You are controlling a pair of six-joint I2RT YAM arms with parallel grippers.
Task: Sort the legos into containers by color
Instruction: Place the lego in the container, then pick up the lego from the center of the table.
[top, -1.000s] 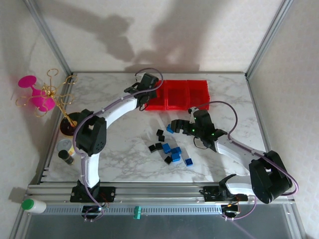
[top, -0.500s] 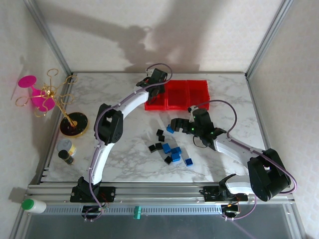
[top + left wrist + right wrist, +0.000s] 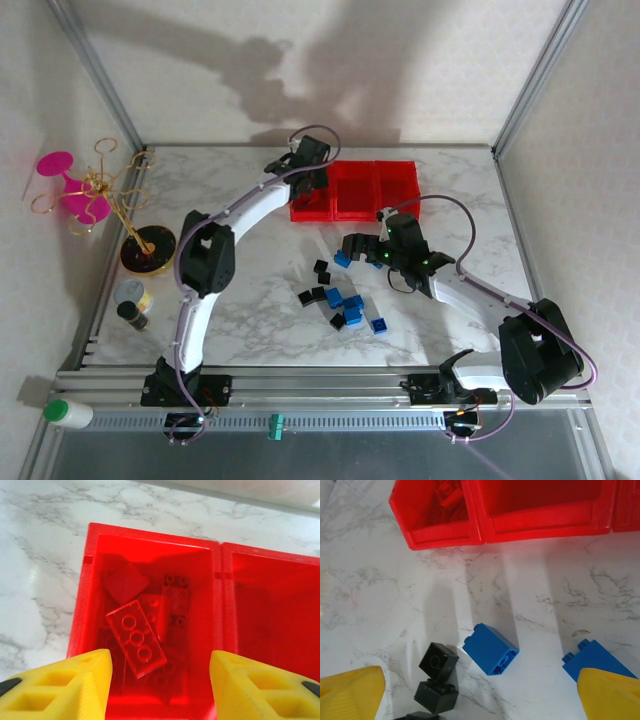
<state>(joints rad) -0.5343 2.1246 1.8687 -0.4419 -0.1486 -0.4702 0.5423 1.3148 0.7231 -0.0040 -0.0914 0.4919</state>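
Three joined red containers [image 3: 355, 190] stand at the back of the marble table. My left gripper [image 3: 308, 165] hangs over the leftmost bin [image 3: 80, 605], where several red legos [image 3: 136, 639] lie loose. Its yellow fingers [image 3: 75, 685] are open with nothing between them [image 3: 160, 687]. My right gripper [image 3: 350, 248] is open, low over the table in front of the bins, above a blue lego [image 3: 491, 649] that lies on its side. Beside that brick are black legos [image 3: 437, 662]. More blue legos [image 3: 350, 305] and black legos [image 3: 311, 296] are scattered mid-table.
A gold wire stand with pink discs [image 3: 90, 195] on a round black base [image 3: 148, 250] is at the left edge, with small jars [image 3: 130, 300] in front of it. A white bottle [image 3: 68, 412] lies on the near rail. The middle and right bins look unfilled.
My left gripper has moved right to above the leftmost bin and its jaws have spread apart. The right arm has barely shifted.
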